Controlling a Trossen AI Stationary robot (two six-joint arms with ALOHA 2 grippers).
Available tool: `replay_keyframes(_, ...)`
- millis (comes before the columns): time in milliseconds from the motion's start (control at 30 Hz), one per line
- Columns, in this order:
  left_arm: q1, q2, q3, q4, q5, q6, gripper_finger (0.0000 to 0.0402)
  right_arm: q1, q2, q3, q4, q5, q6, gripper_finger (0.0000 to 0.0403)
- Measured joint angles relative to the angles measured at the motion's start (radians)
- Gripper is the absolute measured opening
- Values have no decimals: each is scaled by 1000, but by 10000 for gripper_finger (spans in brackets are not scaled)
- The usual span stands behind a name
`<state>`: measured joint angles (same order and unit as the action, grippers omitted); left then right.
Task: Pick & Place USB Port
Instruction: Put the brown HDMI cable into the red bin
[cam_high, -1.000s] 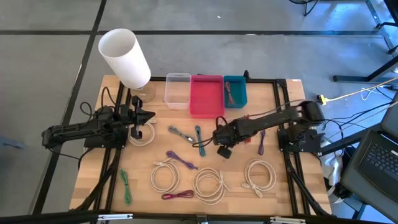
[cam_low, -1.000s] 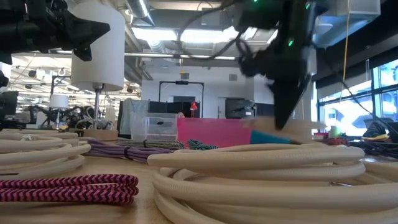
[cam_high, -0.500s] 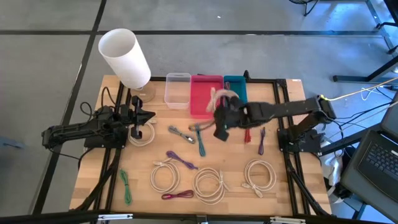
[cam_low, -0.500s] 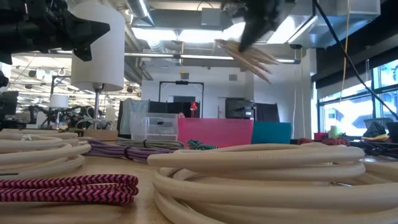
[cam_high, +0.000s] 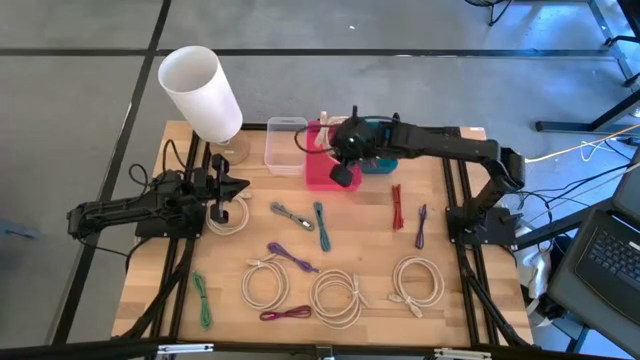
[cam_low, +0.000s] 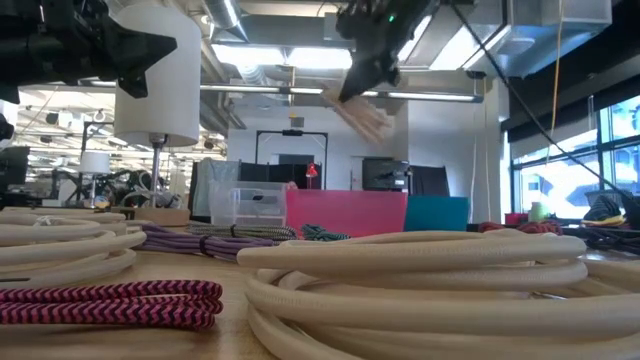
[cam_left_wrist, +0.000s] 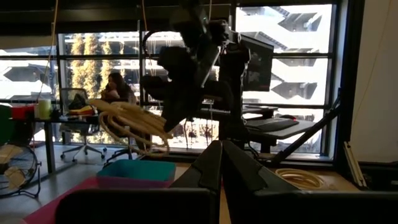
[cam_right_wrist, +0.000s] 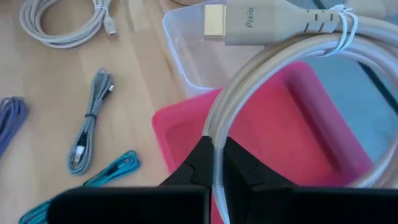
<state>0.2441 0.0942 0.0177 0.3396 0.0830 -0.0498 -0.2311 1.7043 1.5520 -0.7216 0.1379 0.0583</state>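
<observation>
My right gripper (cam_high: 338, 148) hangs above the pink bin (cam_high: 322, 175) at the table's far side, shut on a coiled cream cable (cam_high: 313, 135). The right wrist view shows the coil's gold plug (cam_right_wrist: 214, 20) and the white tie (cam_right_wrist: 341, 25) that binds it. The low view shows the coil (cam_low: 358, 110) hanging in the air under the gripper (cam_low: 372, 62). My left gripper (cam_high: 241, 187) rests shut at the table's left, touching nothing; its closed fingers (cam_left_wrist: 221, 168) point across the table. My right gripper pinches the strands of the coil's loop (cam_right_wrist: 214, 127) between its two fingers, on the side opposite the plug. The fingers come slanting down from the table's right. The coil is lifted clear and hangs tilted over the pink bin and the clear bin's edge.
A clear bin (cam_high: 286, 143) and a teal bin (cam_high: 380, 150) flank the pink one. A white lamp (cam_high: 200, 92) stands far left. Cream coils (cam_high: 336, 297), purple (cam_high: 292, 258), teal (cam_high: 320, 225), grey (cam_high: 290, 213), red (cam_high: 397, 207), green (cam_high: 203, 300) and magenta (cam_high: 287, 314) cables lie about the table.
My right gripper has risen from the table's middle and swung toward the far edge, turning as it went. The cream coil has come up with it, lifted clear of the table, and now hangs over the pink bin.
</observation>
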Motion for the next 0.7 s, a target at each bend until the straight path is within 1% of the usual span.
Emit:
replay_keyframes(100,0,0,0,1,0,0,4,-42,43,0,29,-54,-22,13)
replay_keyframes(367,0,0,0,1,-2,3,4,-126,136,6,65,-104,-36,13)
replay_keyframes(467,0,0,0,3,-3,19,4,-142,186,48,55,-109,-37,13)
replay_keyframes(567,0,0,0,13,-5,23,4,-154,252,120,7,-114,-41,13)
replay_keyframes(700,0,0,0,27,-6,29,4,-167,354,228,-102,-122,-44,13)
